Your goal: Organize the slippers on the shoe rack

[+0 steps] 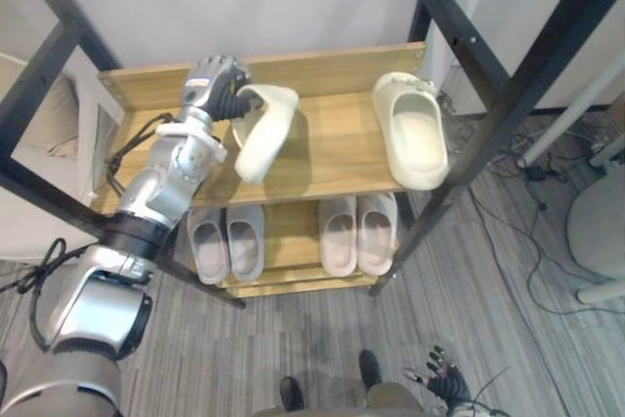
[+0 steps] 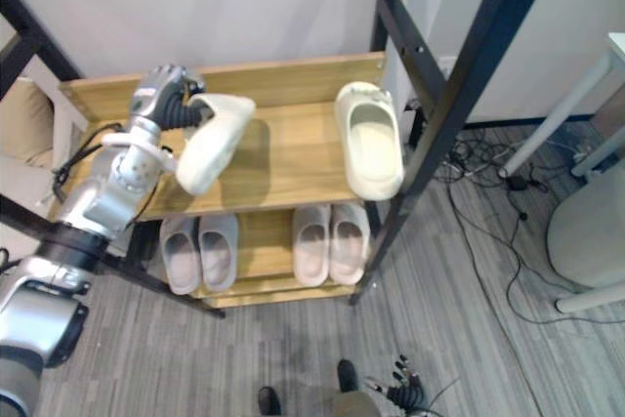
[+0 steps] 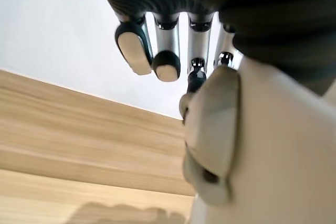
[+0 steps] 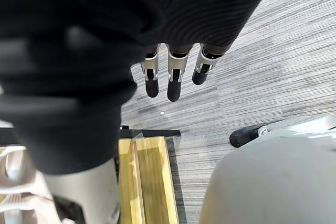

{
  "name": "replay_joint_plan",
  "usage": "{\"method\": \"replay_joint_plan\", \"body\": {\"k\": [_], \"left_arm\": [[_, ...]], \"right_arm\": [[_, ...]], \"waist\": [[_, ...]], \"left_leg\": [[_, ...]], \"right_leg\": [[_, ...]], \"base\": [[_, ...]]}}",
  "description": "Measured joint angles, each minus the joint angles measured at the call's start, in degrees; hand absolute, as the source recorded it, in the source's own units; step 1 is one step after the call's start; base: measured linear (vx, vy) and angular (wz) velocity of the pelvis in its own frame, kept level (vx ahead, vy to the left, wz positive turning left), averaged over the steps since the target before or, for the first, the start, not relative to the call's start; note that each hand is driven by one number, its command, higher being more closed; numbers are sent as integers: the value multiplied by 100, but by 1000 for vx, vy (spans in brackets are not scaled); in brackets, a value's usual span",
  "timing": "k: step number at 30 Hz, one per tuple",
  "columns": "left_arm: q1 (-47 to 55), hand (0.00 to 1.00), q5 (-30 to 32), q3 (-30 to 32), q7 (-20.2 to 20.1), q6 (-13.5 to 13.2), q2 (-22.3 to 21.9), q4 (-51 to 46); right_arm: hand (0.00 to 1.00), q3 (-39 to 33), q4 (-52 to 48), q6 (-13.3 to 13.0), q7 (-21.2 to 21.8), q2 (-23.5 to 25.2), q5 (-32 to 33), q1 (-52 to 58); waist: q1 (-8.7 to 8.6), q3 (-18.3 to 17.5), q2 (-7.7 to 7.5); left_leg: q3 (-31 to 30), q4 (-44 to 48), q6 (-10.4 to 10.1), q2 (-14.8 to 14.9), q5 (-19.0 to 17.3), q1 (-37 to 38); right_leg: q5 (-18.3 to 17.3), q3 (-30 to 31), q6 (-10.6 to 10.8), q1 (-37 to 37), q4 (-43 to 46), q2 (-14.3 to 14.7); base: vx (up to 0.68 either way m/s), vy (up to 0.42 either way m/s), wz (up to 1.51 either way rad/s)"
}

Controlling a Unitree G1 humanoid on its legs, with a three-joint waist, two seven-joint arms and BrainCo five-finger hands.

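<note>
Two cream slippers are at the top shelf [image 1: 337, 153] of the shoe rack [image 1: 293, 285]. The matching slipper [image 1: 414, 134] lies flat, sole down, right of centre in the upper frame and lengthwise front to back. The held slipper [image 1: 264, 134] is at upper left of centre, tipped up on edge. Left hand [image 1: 215, 85] is clenched on the end of it nearest the wall, with fingers [image 3: 157, 56] over the rim and thumb pressed in. Gripping at one end likely lets the free end swing and be laid down parallel to its mate. Cannot tell whether that free end touches the board; its shadow falls just beside it. A wide bare stretch of shelf separates the two, so I judge the pair not yet side by side. Lower shelf carries a pale grey pair [image 1: 227, 241] and a pale pinkish pair [image 1: 357, 231], each snug together, which looks like the pattern to copy. Right hand [image 1: 447, 380] is at the bottom edge, fingers loose and empty, over the grey carpet [image 4: 252, 61], clear of the work.
</note>
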Motion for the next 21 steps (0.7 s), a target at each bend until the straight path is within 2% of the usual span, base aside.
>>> {"method": "replay_joint_plan", "body": {"k": [5,9,16,21], "left_arm": [[-218,100,127,10,152,183,-347,219],[-278,100,231,10,182,315,-573,453],[-412,100,490,68,375,455,-622,692],[-427,100,562,191,423,480,-571,752]], "right_arm": [[0,-7,43,1,-25,-7,0,-64],[0,-8,34,2,-119,-3,0,-76],[0,-2,-4,0,-122,0,0,-77],[0,3,-74,2,-136,11,-1,-66]], "waist": [[-30,123,-2],[-120,141,18],[-200,165,19],[-191,253,-5]], "left_leg": [[27,-5,14,-32,-9,-1],[144,-9,54,-46,-37,-4],[461,-33,115,-47,-110,-3],[671,-28,133,-85,-155,-6]], "right_leg": [[21,73,30,-45,-2,-22],[38,214,51,-117,0,-22],[114,623,99,-320,-2,-2],[175,850,142,-423,-3,-10]], "base": [[-18,-10,-7],[-6,-8,-15],[-7,-19,-30],[-14,-15,-23]]}}
